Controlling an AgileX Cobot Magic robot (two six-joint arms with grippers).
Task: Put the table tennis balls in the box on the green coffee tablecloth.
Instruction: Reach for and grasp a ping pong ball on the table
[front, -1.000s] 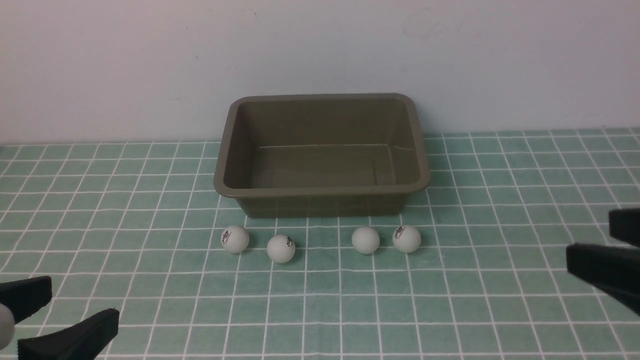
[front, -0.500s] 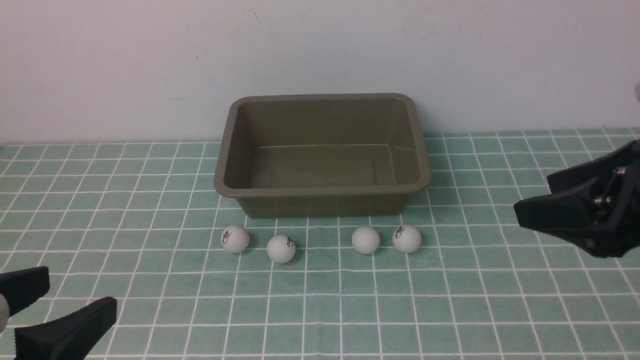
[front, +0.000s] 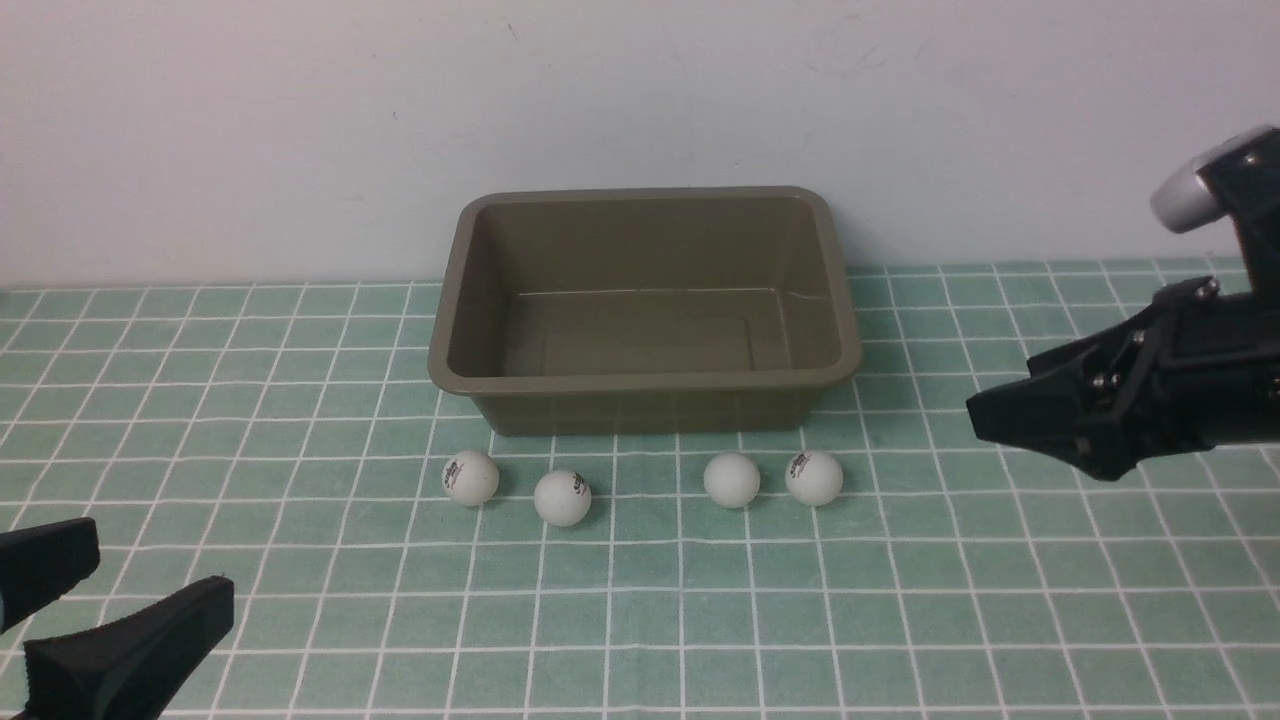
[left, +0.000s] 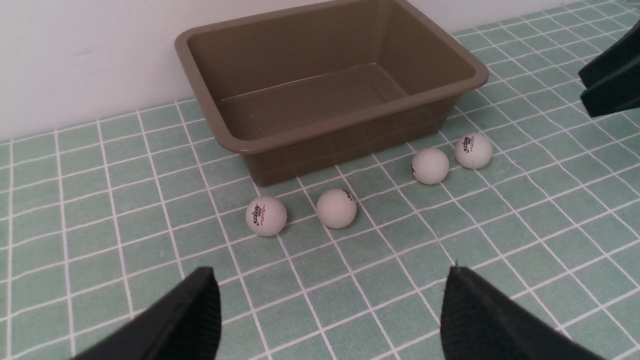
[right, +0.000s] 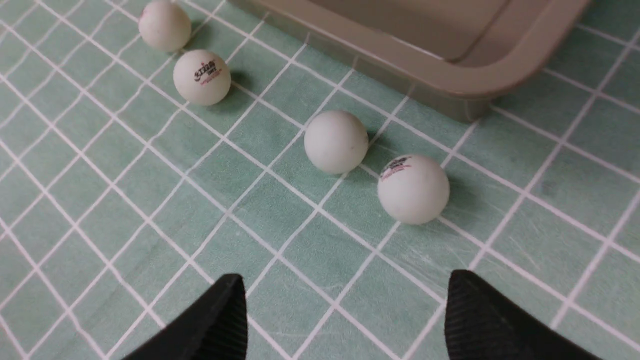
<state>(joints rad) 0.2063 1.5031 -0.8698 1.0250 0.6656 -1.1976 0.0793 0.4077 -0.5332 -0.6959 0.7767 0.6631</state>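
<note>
Front view — left end effector cut off | right wrist — box cropped

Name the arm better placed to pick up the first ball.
Right. The right hand, open, faces the rightmost ball at close range; the left hand, also open, sits farther from the leftmost ball.

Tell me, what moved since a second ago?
The right gripper descended and swung in from the right edge toward the table tennis balls, its fingers open and empty. Nothing was grabbed or let go. The left gripper barely shifted and is open too. All four balls and the box stayed put on the tablecloth.
</note>
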